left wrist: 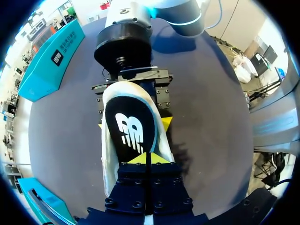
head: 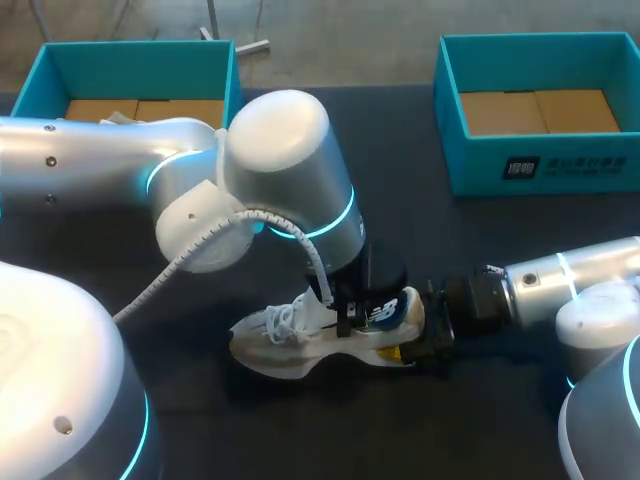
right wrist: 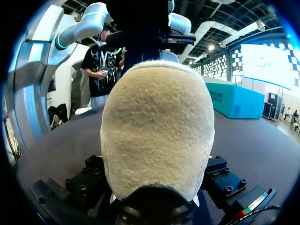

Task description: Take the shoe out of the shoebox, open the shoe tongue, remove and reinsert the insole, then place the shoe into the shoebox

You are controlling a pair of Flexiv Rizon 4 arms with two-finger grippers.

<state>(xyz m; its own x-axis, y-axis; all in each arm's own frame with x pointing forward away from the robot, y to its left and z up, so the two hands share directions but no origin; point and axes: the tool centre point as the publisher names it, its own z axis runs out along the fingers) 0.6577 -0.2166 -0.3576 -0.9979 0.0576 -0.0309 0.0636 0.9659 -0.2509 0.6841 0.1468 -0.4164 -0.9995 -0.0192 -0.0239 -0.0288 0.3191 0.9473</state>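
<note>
The right pincer [left wrist: 133,124] is clamping the shoe [head: 300,345] by its heel while the left pincer [left wrist: 146,158], tips together, is hovering over the insole [left wrist: 129,129]; a slow peel from the heel seems wisest.

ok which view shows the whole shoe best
The head view: the shoe shows nearly whole there, laces and white sole included. The left wrist view looks into its opening, at the dark insole. The right wrist view is filled by its fuzzy heel.
</note>
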